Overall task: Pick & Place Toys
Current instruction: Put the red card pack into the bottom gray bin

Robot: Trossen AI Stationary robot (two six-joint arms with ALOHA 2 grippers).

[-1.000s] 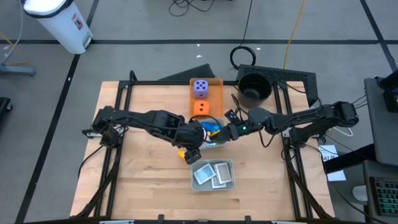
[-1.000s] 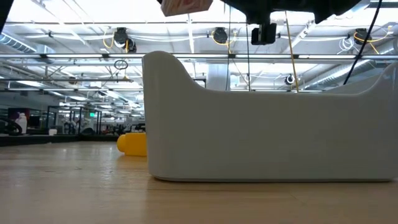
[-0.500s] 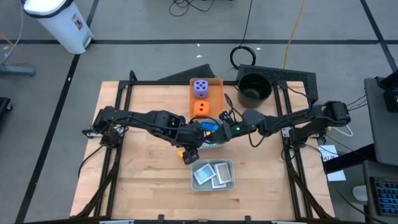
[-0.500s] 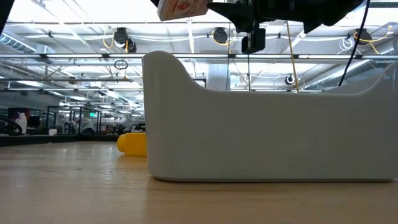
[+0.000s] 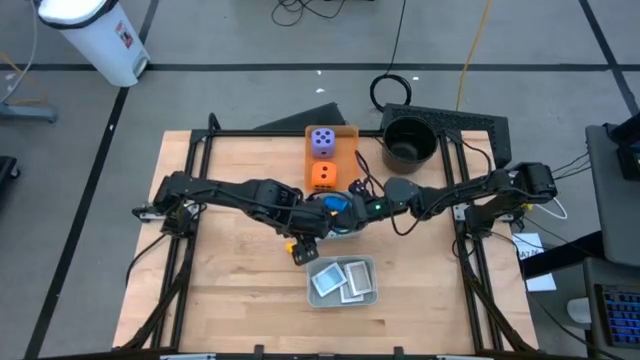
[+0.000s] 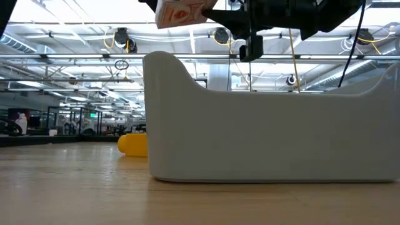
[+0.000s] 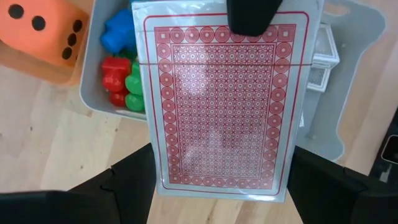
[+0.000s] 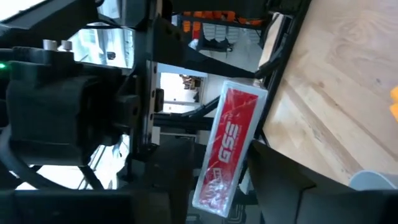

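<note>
1. Since one second ago, the right arm is reaching further toward the table's middle, its gripper now meeting the left gripper over the grey brick tray; the card deck is sitting lower and more tilted in the low view.
2. Wooden table is bearing, left to right: yellow brick, grey card tray holding cards, flat orange tray carrying purple die and orange die.
3. Black pot is standing at the far right corner; grey taped floor is surrounding the frame, a white bin far left.
4. Left gripper is pinching the deck: red patterned back, clear wrap, suspended above red, green and blue bricks.
5. Right gripper's fingers: cannot tell; the deck's red edge is showing ahead of them.
</note>
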